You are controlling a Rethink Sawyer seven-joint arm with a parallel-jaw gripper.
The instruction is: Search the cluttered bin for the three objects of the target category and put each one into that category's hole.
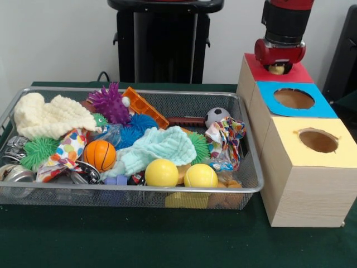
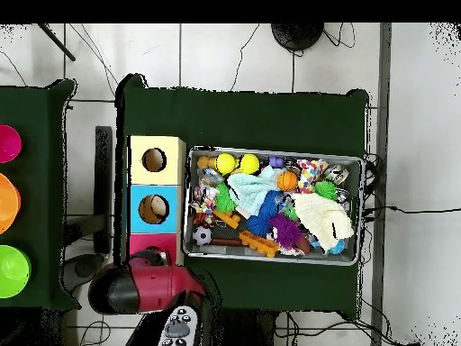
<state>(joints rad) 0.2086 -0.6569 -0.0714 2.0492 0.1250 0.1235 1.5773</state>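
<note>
The silver wire-mesh bin [image 1: 139, 188] holds a heap of toys: two yellow balls [image 1: 161, 172] [image 1: 200, 176], an orange basketball [image 1: 100, 154], a small soccer ball [image 1: 217, 116], a purple spiky ball [image 1: 110, 103], blue [image 1: 136, 128] and green [image 1: 39, 151] spiky balls, and cloths. Three wooden boxes stand beside it, topped red [image 1: 262, 70], blue [image 1: 293, 99] and yellow [image 1: 318, 140], each with a round hole. My gripper [image 1: 277, 67] hangs right over the red box's hole, where a small pale tan thing shows under it. In the overhead view my arm [image 2: 149, 286] hides the gripper.
A cream knit cloth [image 1: 47, 116], a mint cloth [image 1: 159, 146], an orange plastic toy [image 1: 145, 106] and patterned cloths [image 1: 226, 137] lie among the balls. The black pedestal [image 1: 164, 39] stands behind the bin. Pink [image 2: 7, 142], orange [image 2: 7, 200] and green [image 2: 11, 270] bowls sit on a side table.
</note>
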